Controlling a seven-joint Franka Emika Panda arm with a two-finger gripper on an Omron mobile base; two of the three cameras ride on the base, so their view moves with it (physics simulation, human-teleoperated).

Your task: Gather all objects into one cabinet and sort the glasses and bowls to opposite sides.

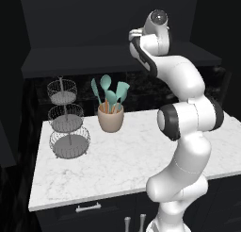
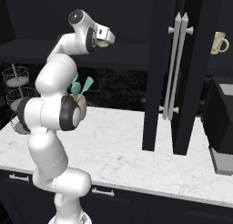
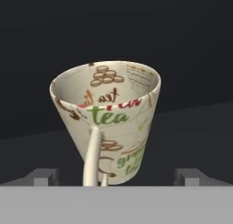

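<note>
Dark cabinetry surrounds a white marble counter (image 1: pixel 117 165), seen from behind the white robot arm (image 1: pixel 188 127).

Nearest, in the hand view, the two light gray finger tips rise at 7 and 5 o'clock, spread wide and released, with nothing clamped. The gripper (image 3: pixel 116 175) therefore straddles the base of a small cream ceramic mug printed with tea lettering (image 3: pixel 107 120), which lies at 12 o'clock from the jaws. The mug's long axis runs away from the hand, tilting slightly toward 11 o'clock, with its open rim farthest and its loop handle (image 3: pixel 93 157) facing the camera, between the tips. The tips do not touch the mug's wall.

Farther off on the counter stand a tan pot of teal utensils (image 1: pixel 111 114) and a three-tier wire basket stand (image 1: pixel 67 119), at 10 o'clock from the arm's elbow.

Farthest, the right base view shows the black wall cabinet (image 2: pixel 182 73) with long vertical silver bar handles (image 2: pixel 175 66); a second cream mug (image 2: pixel 220 42) sits high at 2 o'clock, well apart from the hand.

Judged from this, closing calls for the jaws to clear the handle first.
</note>
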